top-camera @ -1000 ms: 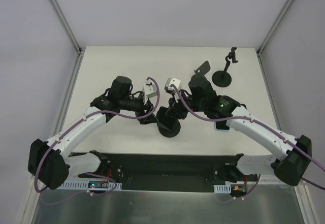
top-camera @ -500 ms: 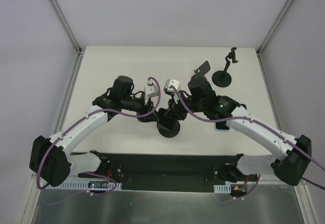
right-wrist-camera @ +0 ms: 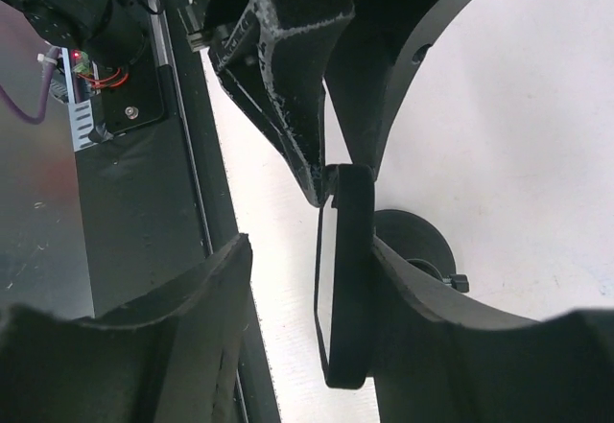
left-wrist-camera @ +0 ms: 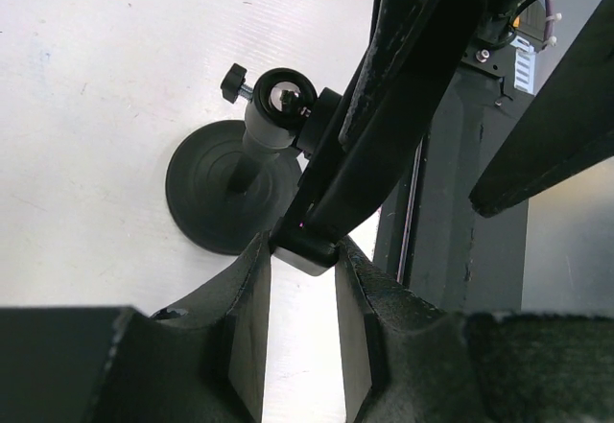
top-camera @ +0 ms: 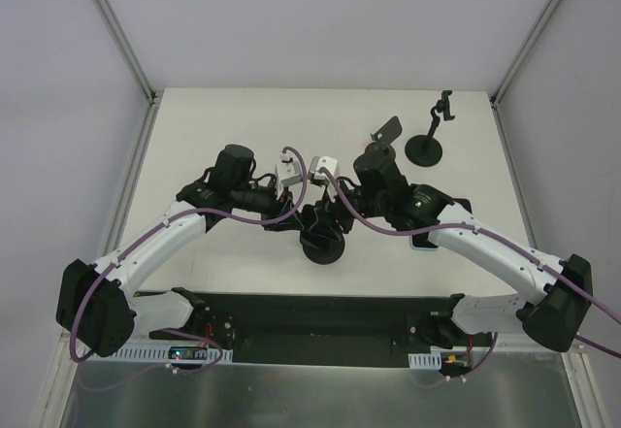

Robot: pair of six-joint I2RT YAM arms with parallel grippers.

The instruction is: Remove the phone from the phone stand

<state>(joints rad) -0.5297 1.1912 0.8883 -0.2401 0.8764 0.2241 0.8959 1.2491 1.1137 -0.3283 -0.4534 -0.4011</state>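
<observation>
The phone point(right-wrist-camera: 347, 279) is a black slab seen edge-on, still in the phone stand, whose round black base point(top-camera: 322, 246) sits mid-table. In the left wrist view the phone point(left-wrist-camera: 403, 106) slants up from the stand's ball joint point(left-wrist-camera: 278, 97) above the base point(left-wrist-camera: 216, 202). My left gripper point(left-wrist-camera: 302, 260) is shut on the phone's lower end and sits left of the stand in the top view point(top-camera: 296, 216). My right gripper point(right-wrist-camera: 309, 250) is open around the phone: one finger point(right-wrist-camera: 422, 327) lies against its back, the other point(right-wrist-camera: 192, 327) stands apart. In the top view it point(top-camera: 335, 216) crowds the stand.
A second black stand point(top-camera: 427, 145) with a clamp and a small tilted black plate point(top-camera: 386, 131) stand at the back right. A light-blue flat object point(top-camera: 423, 244) lies under my right arm. The black base rail point(top-camera: 320, 316) runs along the near edge.
My right gripper has opened around the phone. My left gripper has closed on the phone in place.
</observation>
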